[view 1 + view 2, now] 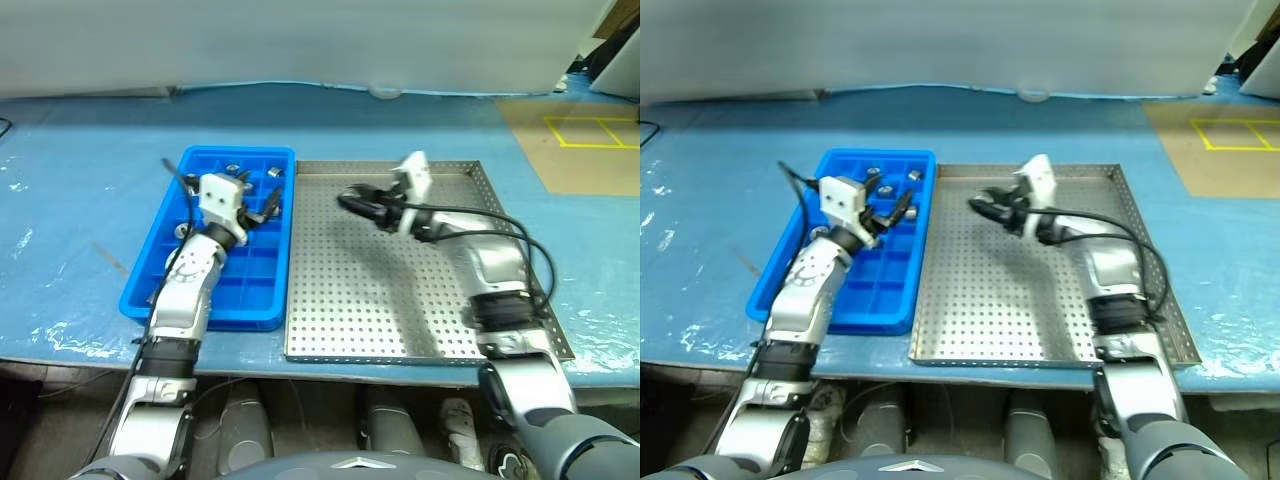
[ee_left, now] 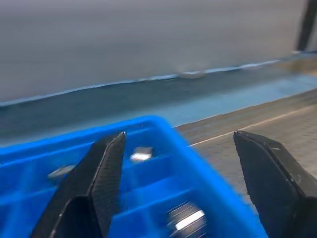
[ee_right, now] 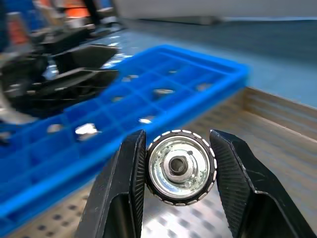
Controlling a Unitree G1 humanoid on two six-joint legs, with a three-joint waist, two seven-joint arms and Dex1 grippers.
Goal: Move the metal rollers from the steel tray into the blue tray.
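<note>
On the blue-covered table [image 1: 80, 200], my left tool [image 1: 258, 196] hovers with its fingers spread wide and empty over the far end of the blue tray [image 1: 150, 270]; several metal rollers [image 1: 274, 173] sit in its far compartments. The tray's long right wall lies just beside the steel tray [image 1: 360, 320], whose perforated floor is mostly bare. My right tool [image 3: 177, 168] hangs over that tray's far-left part. The right wrist view shows its fingers clamped on one roller [image 3: 180, 166], hole facing the camera.
</note>
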